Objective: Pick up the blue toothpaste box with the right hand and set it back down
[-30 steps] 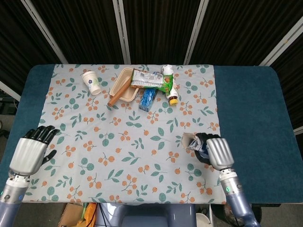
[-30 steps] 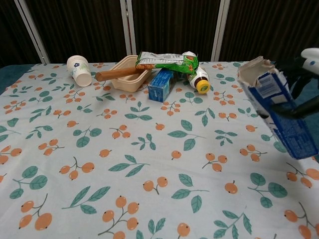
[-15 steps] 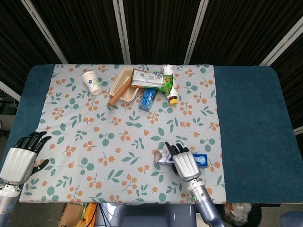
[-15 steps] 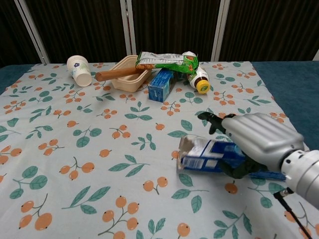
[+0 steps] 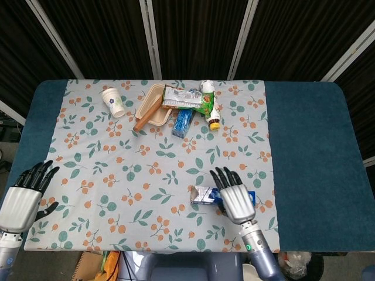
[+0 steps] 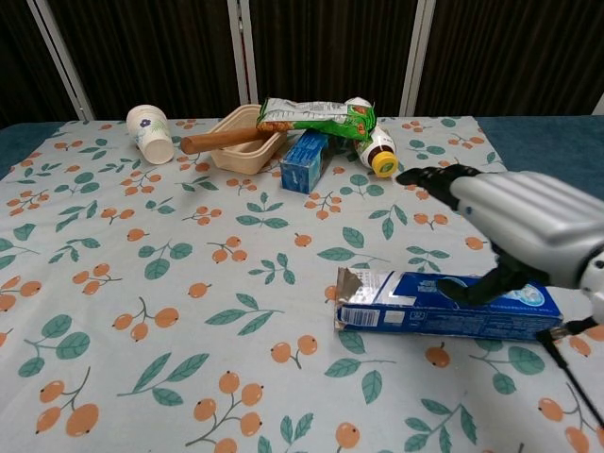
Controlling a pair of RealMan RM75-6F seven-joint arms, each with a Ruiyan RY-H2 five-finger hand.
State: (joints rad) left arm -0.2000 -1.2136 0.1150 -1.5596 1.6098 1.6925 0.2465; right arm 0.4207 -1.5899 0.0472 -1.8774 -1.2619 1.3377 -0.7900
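The blue toothpaste box point(image 5: 204, 195) point(image 6: 444, 307) lies flat on the flowered cloth near the front edge, its torn silver end pointing left. My right hand point(image 5: 233, 196) point(image 6: 528, 222) hovers just above the box's right half with fingers stretched out and spread, holding nothing. In the chest view the thumb point(image 6: 477, 286) reaches down to the box's top face; I cannot tell whether it touches. My left hand point(image 5: 23, 199) stays at the table's front left corner, fingers apart and empty, and does not show in the chest view.
A cluster stands at the back: a paper cup point(image 5: 112, 101) point(image 6: 151, 134), a beige bowl point(image 5: 153, 106) point(image 6: 241, 149) with a wooden stick, a green snack bag point(image 5: 187, 98) point(image 6: 316, 115), a smaller blue box point(image 5: 182, 122) point(image 6: 306, 160) and a yellow-capped bottle point(image 5: 212, 114) point(image 6: 376, 149).
My right hand carried the box from the right, laid it flat on the cloth, then let go and spread its fingers above it. The left hand drifted slightly down and left.
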